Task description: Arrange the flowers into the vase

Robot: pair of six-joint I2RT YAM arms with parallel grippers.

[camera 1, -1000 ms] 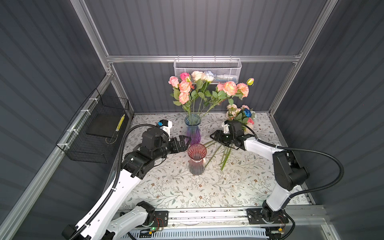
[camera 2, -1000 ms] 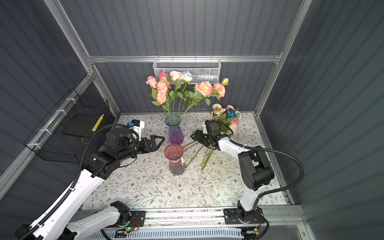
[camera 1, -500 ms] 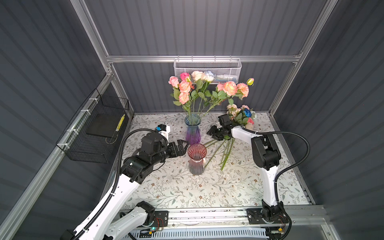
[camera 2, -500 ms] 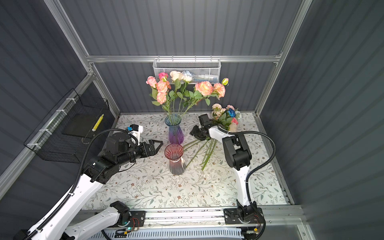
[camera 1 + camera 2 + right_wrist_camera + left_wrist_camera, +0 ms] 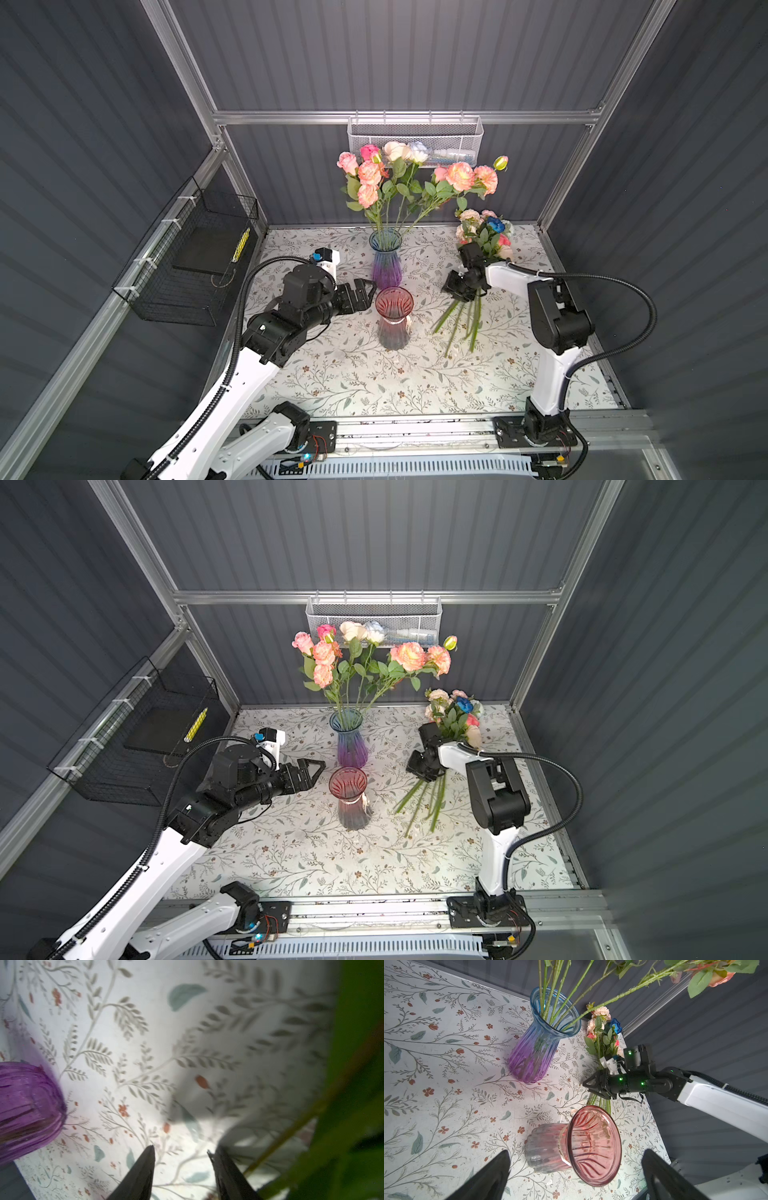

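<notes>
Several pink, peach and cream flowers (image 5: 399, 183) stand in the blue-purple vase (image 5: 385, 259) at the back middle. In front of it a red vase (image 5: 394, 316) stands with nothing in it. A loose bunch of flowers (image 5: 486, 237), one of them deep blue, lies at the right, its green stems (image 5: 457, 322) pointing toward the front. My right gripper (image 5: 451, 286) (image 5: 180, 1149) hovers low over those stems. Its jaws stand apart with only tabletop between them, and a stem (image 5: 291, 1132) runs just outside one finger. My left gripper (image 5: 370, 286) (image 5: 576, 1152) is wide open beside the red vase (image 5: 591, 1142).
A white mesh basket (image 5: 415, 133) hangs on the back wall behind the blooms. A black wire basket (image 5: 195, 266) hangs on the left wall. The floral tabletop (image 5: 374, 382) ends at the metal rail (image 5: 415, 428) in front. Grey walls close in on three sides.
My right gripper has shifted back to the right over the loose stems, its arm has swung, and its jaws have narrowed. The left gripper has hardly moved and stays wide open.
</notes>
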